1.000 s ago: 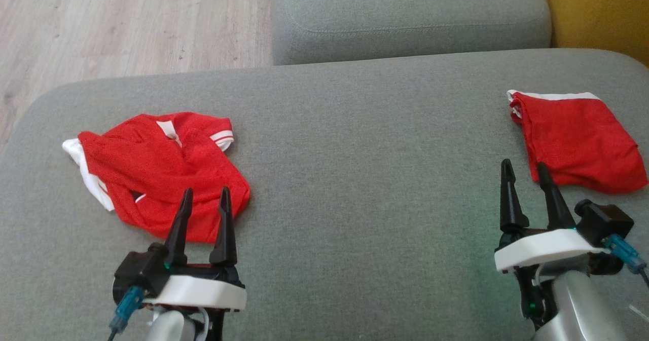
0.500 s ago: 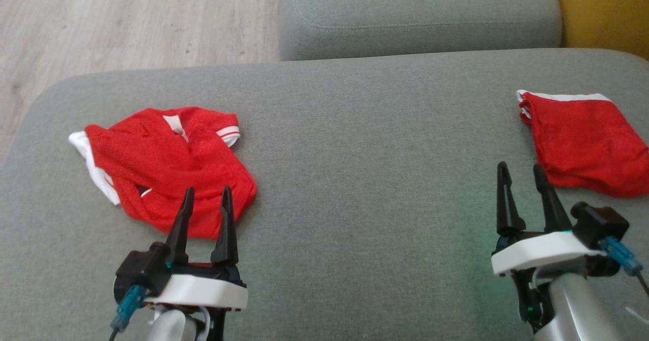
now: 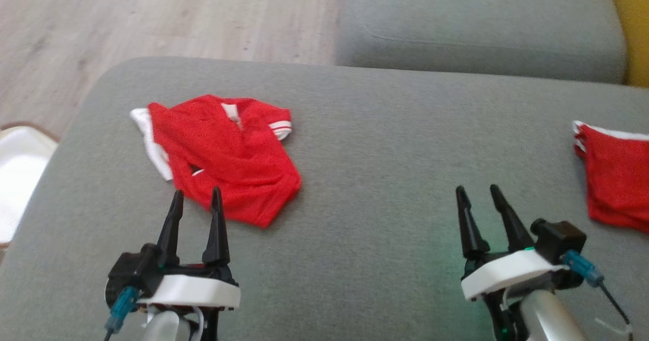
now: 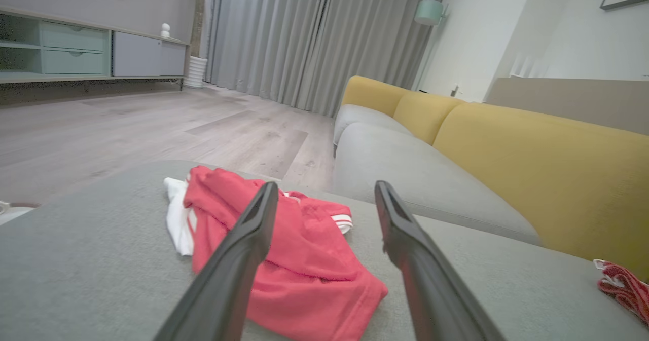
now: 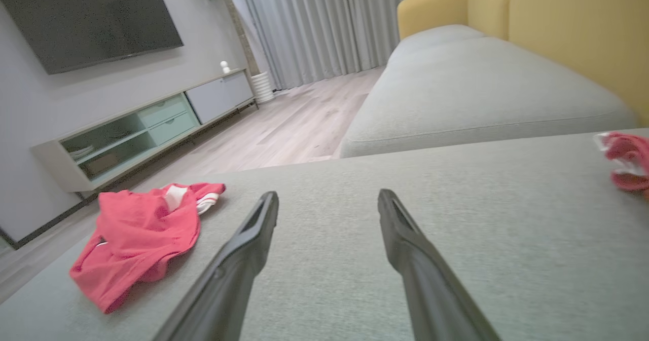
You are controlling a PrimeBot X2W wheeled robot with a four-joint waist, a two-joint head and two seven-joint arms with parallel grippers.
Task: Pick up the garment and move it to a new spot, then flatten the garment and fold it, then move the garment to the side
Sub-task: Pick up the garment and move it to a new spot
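The garment [image 3: 223, 153], a crumpled red shirt with white trim, lies on the left part of the grey ottoman [image 3: 385, 143]. My left gripper [image 3: 197, 192] hovers open just short of its near edge, its fingertips level with the lower left hem. From the left wrist, the garment [image 4: 314, 265] lies right under and ahead of the open left gripper [image 4: 325, 186]. My right gripper [image 3: 477, 189] stands open over bare cushion, nothing between its fingers. In the right wrist view the garment [image 5: 137, 229] lies far left of the open right gripper [image 5: 328, 194].
A second red cloth [image 3: 616, 179], folded flat, lies at the ottoman's right edge. A grey sofa seat [image 3: 481, 22] with yellow backrest [image 4: 537, 163] stands beyond. Wood floor [image 3: 152, 22] lies to the left, with a white object [image 3: 20, 168] at its edge.
The head camera has swung left, so everything sits further right in the picture. Both arms swung with it; the right gripper now stands farther from the folded red cloth. Both grippers stay open.
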